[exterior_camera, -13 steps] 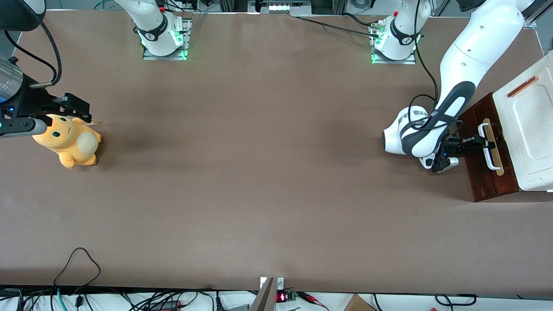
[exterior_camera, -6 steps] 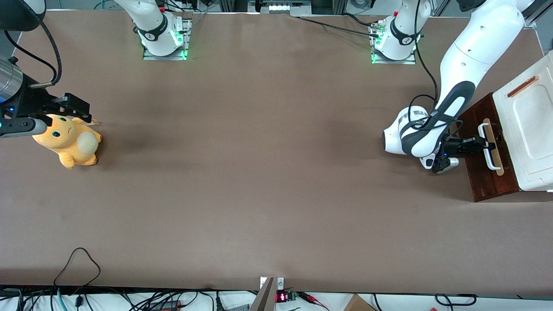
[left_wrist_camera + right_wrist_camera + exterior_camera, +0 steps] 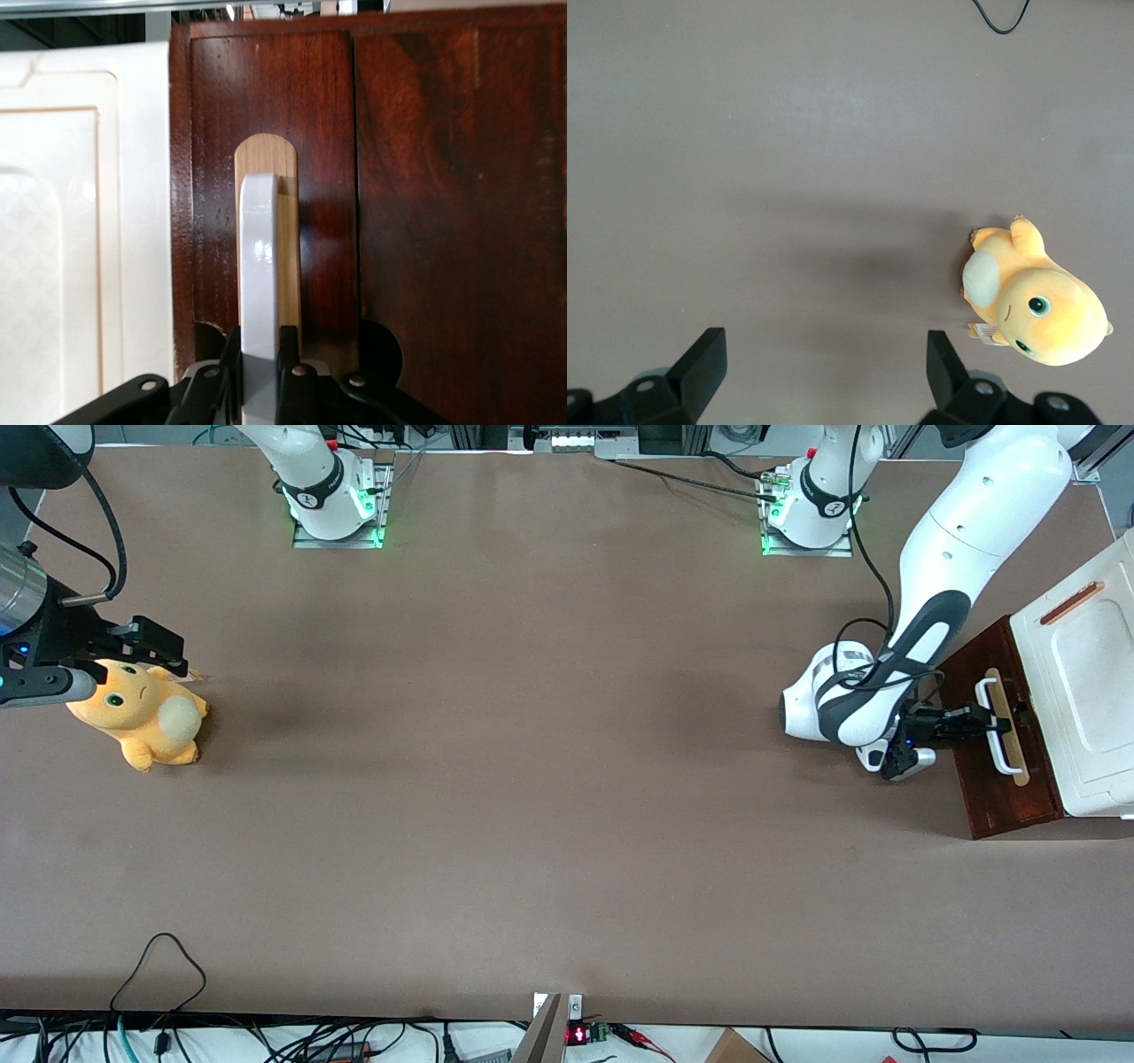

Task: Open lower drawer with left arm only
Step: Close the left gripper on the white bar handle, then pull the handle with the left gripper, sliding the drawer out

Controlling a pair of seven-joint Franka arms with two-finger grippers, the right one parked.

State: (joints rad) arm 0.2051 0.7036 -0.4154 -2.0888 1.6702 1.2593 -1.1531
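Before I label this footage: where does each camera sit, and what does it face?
Front view: high above the table, looking down; left arm, its gripper on the white loop handle.
Left wrist view: facing the lower drawer, gripper clamping the handle, as the front view also shows.
Right wrist view: looking down at the orange plush toy.
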